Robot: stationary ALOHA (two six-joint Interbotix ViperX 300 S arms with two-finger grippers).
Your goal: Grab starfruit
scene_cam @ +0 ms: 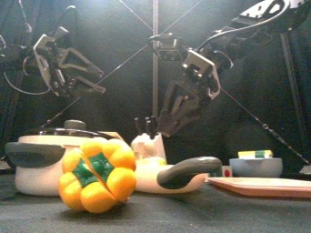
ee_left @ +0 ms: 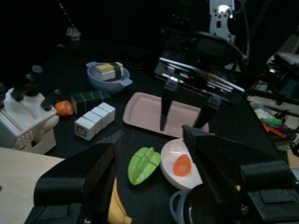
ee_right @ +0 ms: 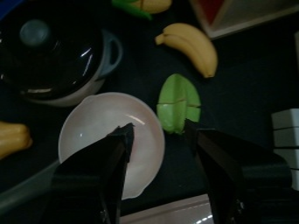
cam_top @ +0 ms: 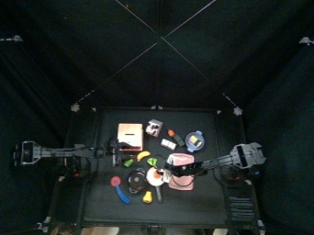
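Green and ribbed, the starfruit (ee_right: 180, 102) lies flat on the black worktop (ee_right: 251, 79) in the right wrist view, just beyond the right end effector (ee_right: 163, 149), whose jaws stand wide apart; the fruit sits at about 12 o'clock from the gap between them. A pale bowl (ee_right: 105, 140) touches or nearly touches the fruit on one side, a banana (ee_right: 193, 48) lies beyond it, and a dark lidded pot (ee_right: 52, 52) stands past the bowl.

From the left wrist view, the starfruit (ee_left: 142, 164) rests between a white bowl holding an orange piece and the left end effector (ee_left: 149, 179), whose jaws are spread wide. The other arm's jaws hang just beyond the fruit. A pink tray (ee_left: 158, 112) lies further off.

From above, the right end effector (cam_top: 175, 165) hovers mid-table among the clustered toys; the starfruit itself shows as a small green shape beside the white bowl.

At table height, the right end effector (scene_cam: 165, 123) hangs behind and to the right of a yellow pepper (scene_cam: 97, 175); the starfruit is hidden.
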